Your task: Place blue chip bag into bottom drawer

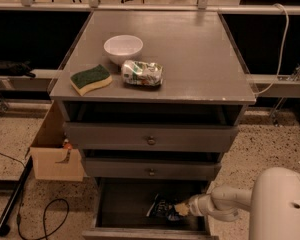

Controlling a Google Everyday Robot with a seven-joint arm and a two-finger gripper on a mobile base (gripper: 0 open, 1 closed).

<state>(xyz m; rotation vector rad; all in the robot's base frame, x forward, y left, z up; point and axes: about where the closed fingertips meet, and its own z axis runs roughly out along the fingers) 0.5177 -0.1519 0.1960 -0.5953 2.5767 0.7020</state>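
Chip bag [161, 207]: lying inside the open bottom drawer [122, 207], toward its right.
Gripper [181, 210]: reaching into that drawer, touching the bag's right end — cannot tell whether it is gripping.

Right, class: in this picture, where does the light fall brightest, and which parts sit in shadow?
Camera view: the cabinet top is well lit, the white bowl brightest; the bottom drawer lies in deep shadow, so the blue chip bag barely stands out beside the tool inside it.

Hand [179, 210] in bottom drawer [121, 207], against blue chip bag [160, 207]
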